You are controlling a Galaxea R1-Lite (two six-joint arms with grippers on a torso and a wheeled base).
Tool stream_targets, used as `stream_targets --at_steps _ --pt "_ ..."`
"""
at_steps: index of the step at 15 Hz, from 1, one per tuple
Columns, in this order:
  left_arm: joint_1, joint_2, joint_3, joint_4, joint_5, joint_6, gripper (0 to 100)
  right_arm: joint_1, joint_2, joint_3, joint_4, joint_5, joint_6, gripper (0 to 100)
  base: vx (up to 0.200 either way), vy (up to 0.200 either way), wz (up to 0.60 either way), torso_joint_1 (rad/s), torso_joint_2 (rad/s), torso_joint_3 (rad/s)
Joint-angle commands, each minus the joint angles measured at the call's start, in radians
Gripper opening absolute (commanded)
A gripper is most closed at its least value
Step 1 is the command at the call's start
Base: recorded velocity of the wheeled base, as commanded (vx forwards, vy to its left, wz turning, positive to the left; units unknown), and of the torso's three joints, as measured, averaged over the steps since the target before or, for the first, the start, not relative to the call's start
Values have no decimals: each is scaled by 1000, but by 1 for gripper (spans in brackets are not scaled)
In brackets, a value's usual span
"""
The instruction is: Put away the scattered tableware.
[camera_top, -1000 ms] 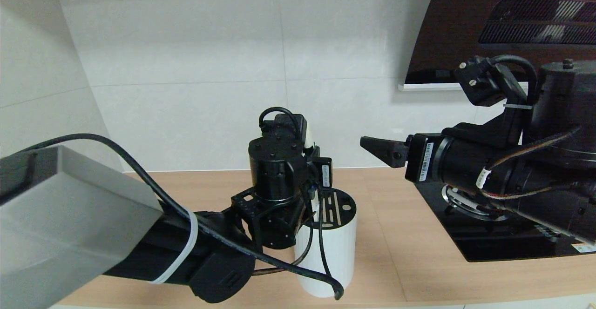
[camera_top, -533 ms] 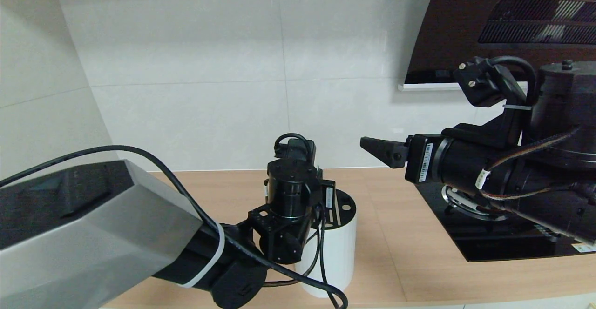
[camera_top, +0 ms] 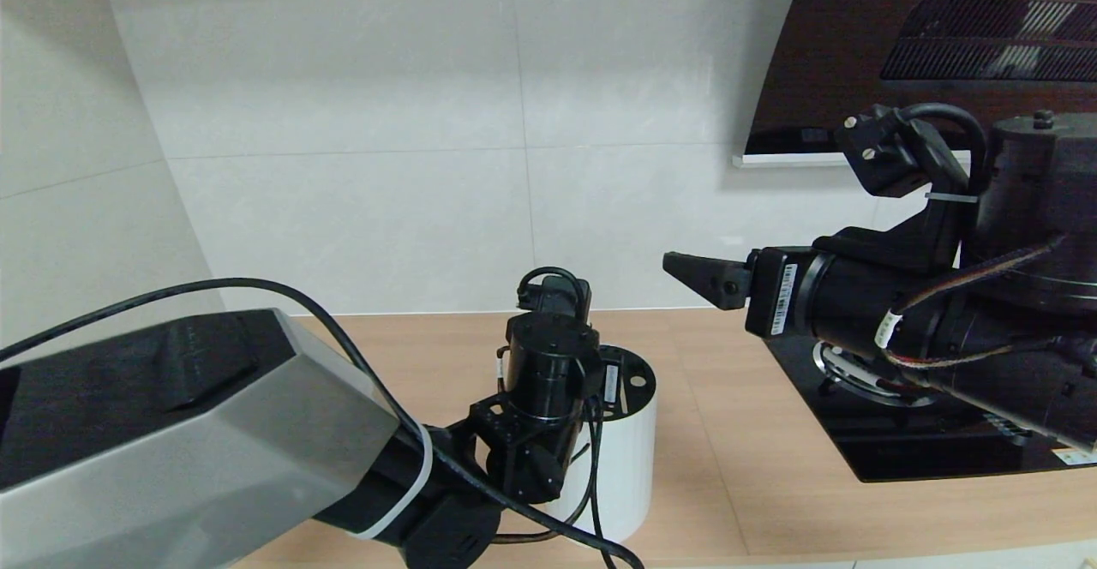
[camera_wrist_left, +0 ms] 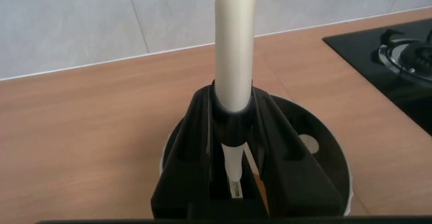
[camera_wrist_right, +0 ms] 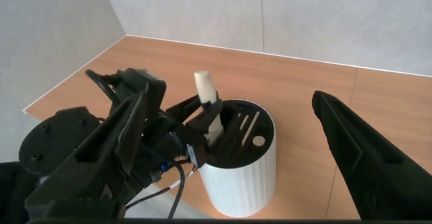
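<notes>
The left gripper (camera_wrist_left: 233, 109) was clamped around a cream-handled utensil (camera_wrist_left: 234, 42), which stood upright with its thin lower end down in the slotted top of the white holder (camera_top: 624, 458) on the wooden counter (camera_top: 711, 466). The right gripper (camera_top: 703, 278) hung higher up, near the stove (camera_top: 908, 445) — fingers spread wide, empty.

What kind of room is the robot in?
Most likely a kitchen. There is a black hob set into a wooden counter, a dark extractor hood above it, and a white cutlery holder with a cream-handled utensil at its slotted top.
</notes>
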Motion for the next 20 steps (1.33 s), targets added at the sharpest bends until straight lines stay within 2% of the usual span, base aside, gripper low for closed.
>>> stream_targets --at_steps 1,6,7,13,17,18,19,20 --pt "0 1 0 0 0 -1 0 1 0 0 -1 0 0 100 0 0 0 0 0 0" --pt "0 0 6 0 2 -1 0 1 0 1 -1 0 0 100 0 0 0 0 0 0" --pt "-1 1 6 -2 5 -1 100 1 0 1 -1 0 0 100 0 0 0 0 0 0" --pt "0 -8 6 -5 7 -1 100 1 0 1 -1 0 0 100 0 0 0 0 0 0" --pt "-3 -117 48 -5 17 7 100 1 -9 1 -1 -1 0 100 0 0 0 0 0 0" --pt "-1 -227 92 0 13 13 100 -9 -21 3 -2 -1 0 100 0 0 0 0 0 0" --pt "22 -322 161 1 -21 52 100 -32 -29 29 -7 -1 0 100 0 0 0 0 0 0" --pt "37 -345 177 -2 -36 67 100 -41 -32 38 -8 -3 0 100 0 0 0 0 0 0"
